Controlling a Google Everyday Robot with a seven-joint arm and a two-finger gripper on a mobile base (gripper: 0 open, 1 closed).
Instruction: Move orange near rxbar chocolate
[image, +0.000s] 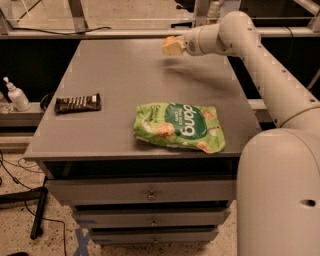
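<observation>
The rxbar chocolate, a flat dark bar with white stripes, lies near the left edge of the grey table. My gripper hangs above the far middle of the table, well to the right of and beyond the bar. It is shut on the orange. Only a small orange patch shows between the pale fingers; the rest of the fruit is hidden. The gripper's shadow falls on the table just below and right of it.
A green "dang" snack bag lies at the front middle-right of the table. A white pump bottle stands on a ledge left of the table. My arm runs along the right side. Drawers sit under the tabletop.
</observation>
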